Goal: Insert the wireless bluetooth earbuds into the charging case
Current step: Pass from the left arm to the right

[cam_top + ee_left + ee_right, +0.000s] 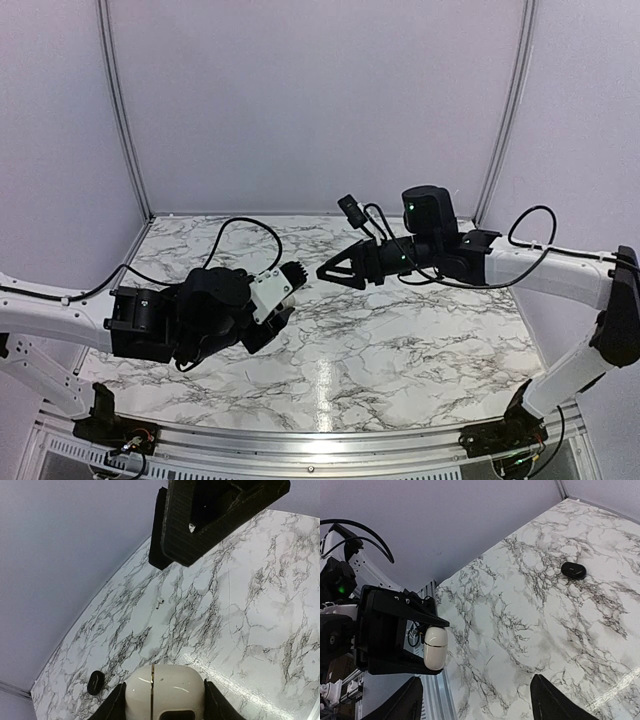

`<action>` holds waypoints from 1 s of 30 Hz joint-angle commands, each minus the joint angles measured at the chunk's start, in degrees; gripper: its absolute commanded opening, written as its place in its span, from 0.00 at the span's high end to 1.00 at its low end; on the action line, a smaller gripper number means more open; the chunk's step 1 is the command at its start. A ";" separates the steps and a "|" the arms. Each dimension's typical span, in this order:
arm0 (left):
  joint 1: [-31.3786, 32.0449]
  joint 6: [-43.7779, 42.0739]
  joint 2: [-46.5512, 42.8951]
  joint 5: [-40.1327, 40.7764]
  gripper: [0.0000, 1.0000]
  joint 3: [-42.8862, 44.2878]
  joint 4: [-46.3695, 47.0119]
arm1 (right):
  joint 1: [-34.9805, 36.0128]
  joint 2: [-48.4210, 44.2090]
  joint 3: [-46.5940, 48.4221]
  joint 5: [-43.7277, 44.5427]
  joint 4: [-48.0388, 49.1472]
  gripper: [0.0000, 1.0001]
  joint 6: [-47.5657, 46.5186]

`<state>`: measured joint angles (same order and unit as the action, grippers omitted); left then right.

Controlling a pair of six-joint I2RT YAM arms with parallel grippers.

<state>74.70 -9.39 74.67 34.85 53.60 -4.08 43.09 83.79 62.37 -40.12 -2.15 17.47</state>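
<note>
The white charging case [165, 690] is pinched between the fingers of my left gripper [165, 702], held above the marble with its lid seam shut. In the right wrist view the same case [435, 647] stands upright in the left gripper [395, 635]. My right gripper [325, 270] hovers tip to tip with the left gripper [290, 278], jaws apart and empty. One small black rounded object [95, 682] lies on the table [573, 570]. A tiny white piece with a dark tip [160, 602] lies farther off; I cannot tell what it is.
The marble tabletop [400, 350] is bounded by pale walls at the back and sides, with a metal rail [320, 440] along the near edge. Cables loop over both arms. The right gripper [210, 520] hangs above the table ahead of the case.
</note>
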 commanded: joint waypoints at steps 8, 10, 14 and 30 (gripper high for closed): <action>3.56 -8.49 1.66 7.56 0.74 2.27 5.35 | 5.50 2.36 2.19 -2.76 1.60 0.32 3.50; 3.69 -8.75 2.01 7.81 0.74 2.51 5.44 | 5.96 2.58 2.44 -2.62 3.47 0.33 3.80; 4.26 -9.00 2.14 8.43 0.74 2.76 5.87 | 6.74 3.42 2.41 -2.85 5.43 0.38 5.05; 5.09 -9.73 2.36 9.93 0.74 2.39 7.28 | 9.02 6.61 4.15 -2.70 7.89 0.62 5.35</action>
<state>79.29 -18.55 76.84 43.05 54.59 0.27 51.62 89.62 63.57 -42.50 3.62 22.57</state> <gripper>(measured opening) 0.490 0.409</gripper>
